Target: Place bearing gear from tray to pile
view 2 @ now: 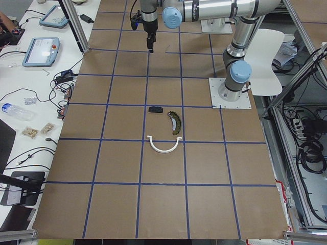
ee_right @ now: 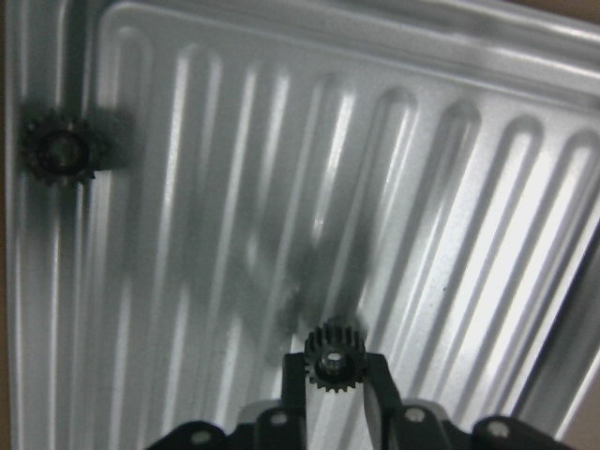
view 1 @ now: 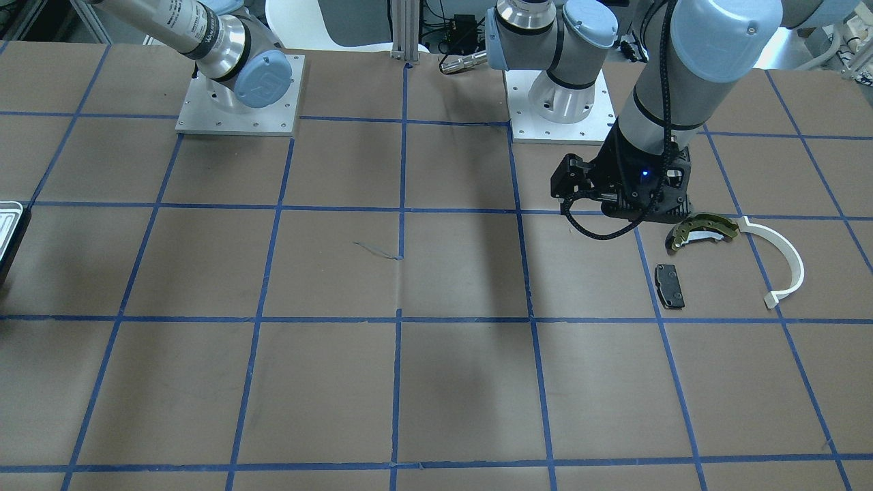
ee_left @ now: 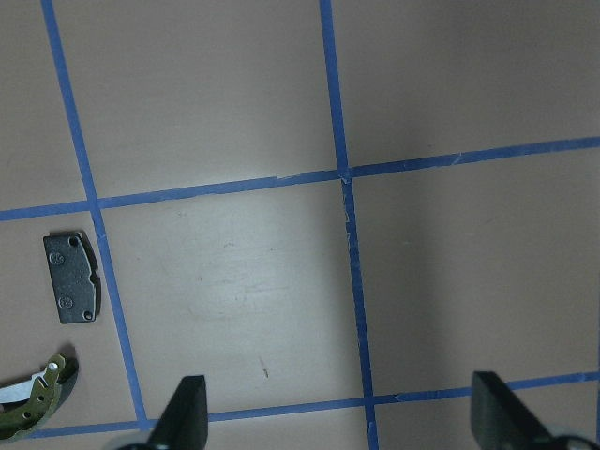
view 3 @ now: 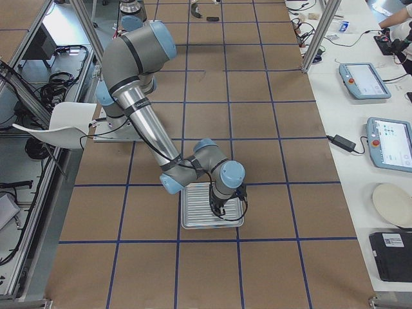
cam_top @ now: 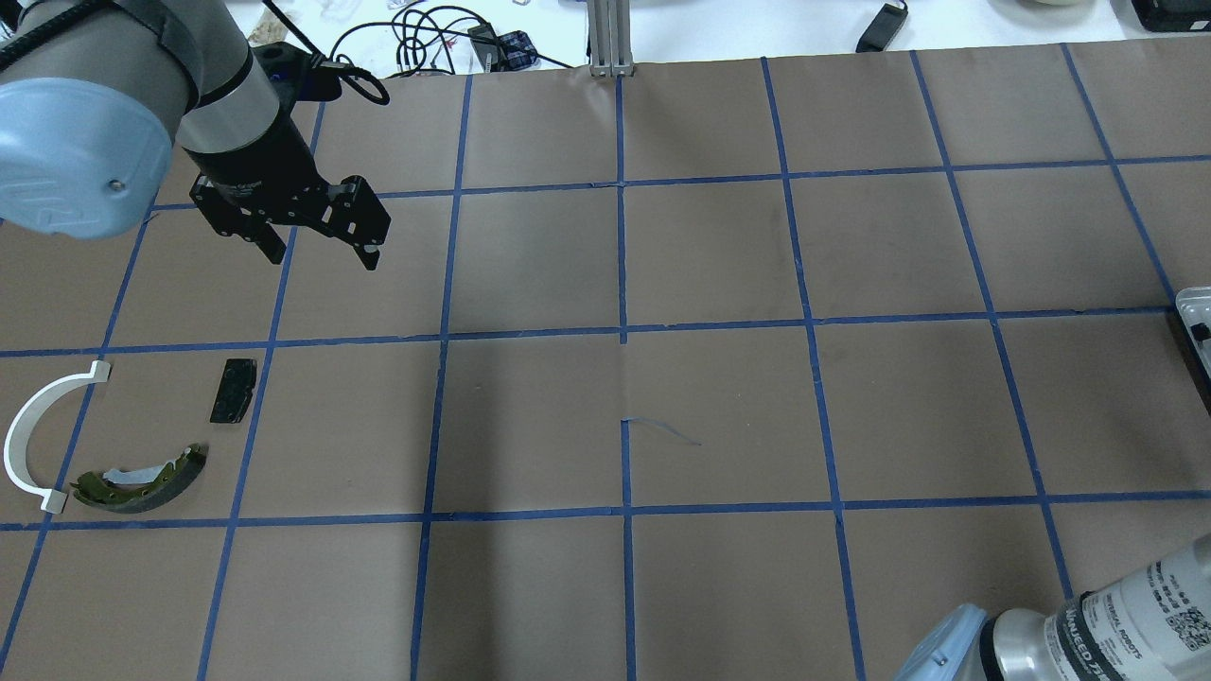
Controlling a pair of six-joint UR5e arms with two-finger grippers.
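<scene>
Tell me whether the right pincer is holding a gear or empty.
Holding one: the right pincer is closed against both sides of a small black gear, above the ribbed tray.

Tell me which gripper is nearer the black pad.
Left. The left gripper hangs open above the table close to the pad; the right gripper is over the tray at the table's opposite end, gripping a gear.

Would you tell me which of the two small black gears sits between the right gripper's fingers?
The small black gear low in the right wrist view, clasped by the right gripper; the other gear lies near the silvery ribbed tray's upper-left corner.
</scene>
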